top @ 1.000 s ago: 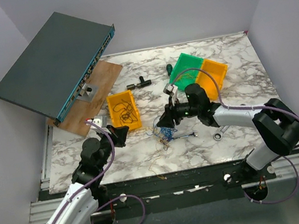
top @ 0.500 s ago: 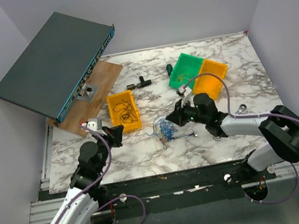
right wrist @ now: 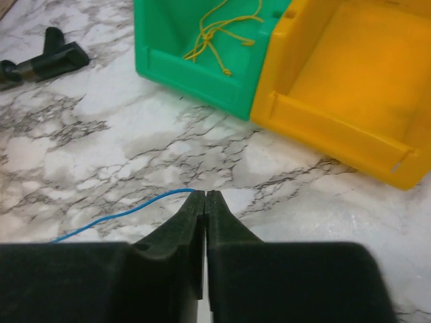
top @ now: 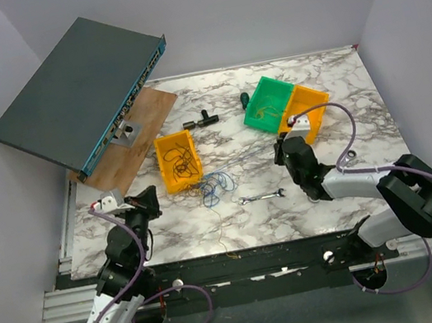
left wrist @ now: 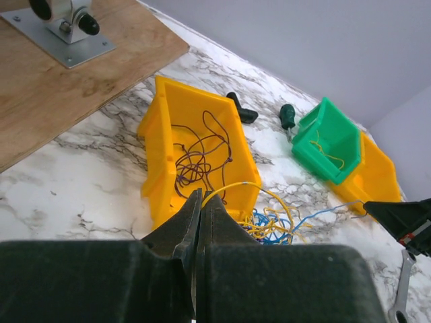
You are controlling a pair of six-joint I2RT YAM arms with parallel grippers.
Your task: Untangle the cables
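Marbled tabletop point(top: 339, 98), two arms at its near edge.
- Cables point(top: 217, 185): loose blue-and-yellow tangle lying just beside the yellow bin point(top: 178, 160), which holds dark loops.
- Right gripper point(right wrist: 204, 195): jaws pressed together on the end of one blue strand point(right wrist: 121, 212).
- Left gripper point(left wrist: 200, 196): jaws together. A yellow strand meets its tip, hold unclear.
- Wrench point(top: 262, 197): flat, apart from the tangle.

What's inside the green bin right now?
The green bin holds a small tangle of yellow wire. Its near wall hides the front strip of floor.
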